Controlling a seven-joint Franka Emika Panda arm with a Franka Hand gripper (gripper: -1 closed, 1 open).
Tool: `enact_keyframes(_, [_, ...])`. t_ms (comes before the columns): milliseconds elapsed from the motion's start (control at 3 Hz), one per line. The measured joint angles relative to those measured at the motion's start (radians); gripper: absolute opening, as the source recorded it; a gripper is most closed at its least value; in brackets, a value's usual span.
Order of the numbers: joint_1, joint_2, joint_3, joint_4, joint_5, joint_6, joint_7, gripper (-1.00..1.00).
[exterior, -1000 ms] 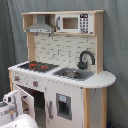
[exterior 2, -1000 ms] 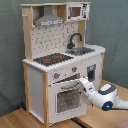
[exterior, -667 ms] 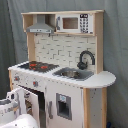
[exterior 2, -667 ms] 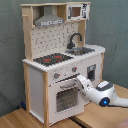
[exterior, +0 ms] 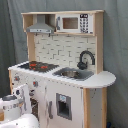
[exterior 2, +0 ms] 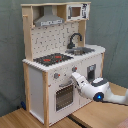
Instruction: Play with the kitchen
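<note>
The kitchen (exterior 2: 62, 60) is seen standing on a wooden tabletop (exterior 2: 20, 119) against a grey curtain (exterior 2: 10, 50), and it fills most of both exterior views. The black-and-red hob (exterior 2: 52, 59) lies at the left end of its counter in both exterior views, and the sink (exterior 2: 82, 50) with the black faucet (exterior 2: 75, 39) lies toward the rounded right end. The grey hood (exterior 2: 48, 21) hangs above the hob, and the windowed oven door (exterior 2: 64, 96) is set in the front panel below the knobs (exterior 2: 56, 76).

In the second exterior view the gripper (exterior 2: 75, 78) is held up against the front panel, just below the counter edge and beside the second knob (exterior 2: 74, 69); whether it touches the panel cannot be told. How far the fingers are open cannot be told, and nothing is seen to be held.

The step in hand is judged to be closing the oven door. It would be done well if the gripper pushed the oven door fully shut. Pushing hard should be avoided, since the light toy could be shoved back or tipped.
</note>
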Motion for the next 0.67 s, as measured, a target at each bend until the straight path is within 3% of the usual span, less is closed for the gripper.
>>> enact_keyframes(667, [0.194, 0.001, -0.021, -0.110, 0.000, -0.053, -0.013, 1.00])
